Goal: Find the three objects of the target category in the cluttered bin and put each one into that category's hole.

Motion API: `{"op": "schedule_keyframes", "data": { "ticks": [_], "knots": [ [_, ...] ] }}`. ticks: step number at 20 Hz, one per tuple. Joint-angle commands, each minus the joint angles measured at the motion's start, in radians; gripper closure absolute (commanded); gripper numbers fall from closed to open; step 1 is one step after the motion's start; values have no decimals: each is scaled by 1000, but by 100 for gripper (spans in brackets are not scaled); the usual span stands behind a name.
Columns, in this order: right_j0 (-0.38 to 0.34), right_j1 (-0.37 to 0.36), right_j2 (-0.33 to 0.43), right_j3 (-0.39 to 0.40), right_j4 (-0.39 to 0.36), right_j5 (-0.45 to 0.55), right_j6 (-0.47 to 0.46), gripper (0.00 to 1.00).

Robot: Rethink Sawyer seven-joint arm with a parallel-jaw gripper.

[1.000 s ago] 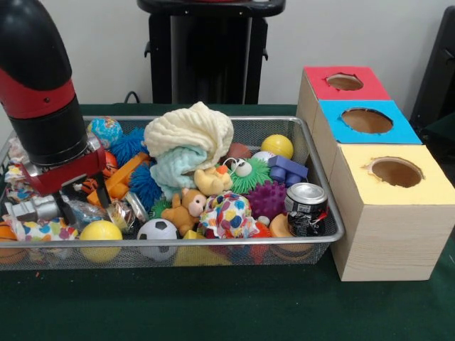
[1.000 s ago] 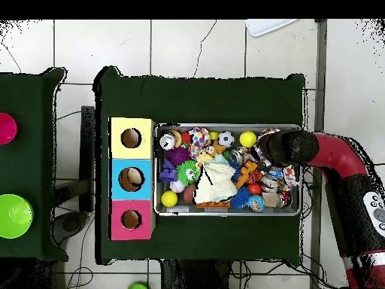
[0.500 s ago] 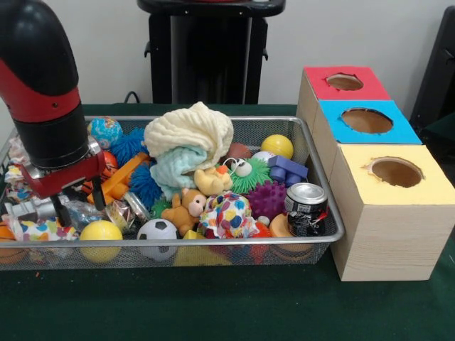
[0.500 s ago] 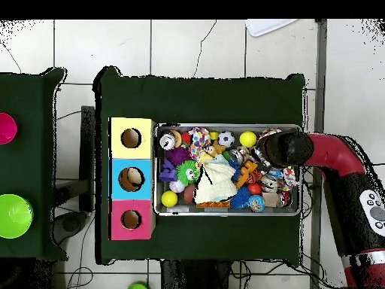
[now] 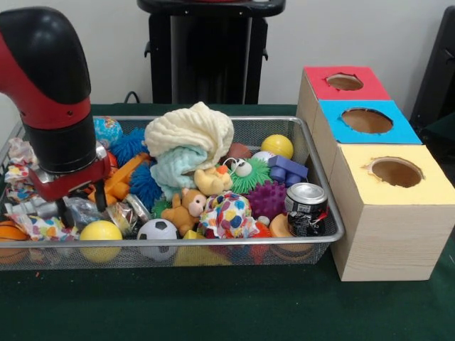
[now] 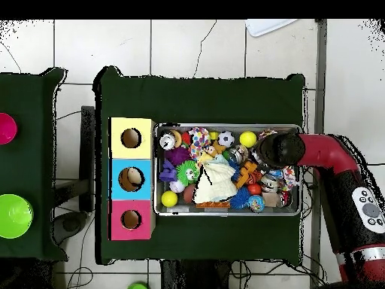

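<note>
A wire mesh bin (image 5: 323,238) (image 6: 225,212) is packed with toys: a cream and mint cloth (image 5: 188,135), a teddy bear (image 5: 186,208), a soccer ball (image 5: 157,230), a yellow ball (image 5: 100,231), a purple spiky ball (image 5: 268,198) and a drinks can (image 5: 306,207). My gripper (image 5: 83,206) hangs low over the bin's left end in the front view. It is open, its two black fingers straddling crinkly clear wrappers. In the overhead view the arm's black head (image 6: 278,150) hides it. Beside the bin stands a wooden box with a red hole (image 5: 345,82), a blue hole (image 5: 366,121) and a yellow hole (image 5: 396,172).
An orange block (image 5: 119,181), blue spiky balls (image 5: 146,186) and a globe ball (image 5: 106,130) lie close around the gripper. In the overhead view the box (image 6: 131,178) sits left of the bin, and a green bowl (image 6: 13,216) and pink bowl (image 6: 5,128) rest on a separate table.
The arm has tilted and its upper part has swung toward the bin's middle. The gripper has barely moved in the front view, staying low and open.
</note>
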Motion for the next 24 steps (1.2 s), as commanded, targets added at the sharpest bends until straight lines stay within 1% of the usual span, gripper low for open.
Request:
{"op": "schedule_keyframes", "data": {
  "ticks": [1,5,6,7,10,12,14,20,22,24],
  "knots": [
    [32,62,-68,-62,-74,121,-319,0],
    [33,70,-70,-65,-67,129,-338,0],
    [38,69,-77,-69,-66,131,-320,0],
    [37,70,-79,-69,-56,120,-307,100],
    [37,76,-71,-75,-53,139,-351,100],
    [51,72,-76,-78,-53,169,-363,100],
    [55,71,-77,-74,-56,171,-370,100],
    [61,52,-79,-61,-60,175,-381,100],
    [64,40,-81,-54,-56,186,-376,100],
    [66,17,-81,-40,-34,221,-367,100]
  ]
}}
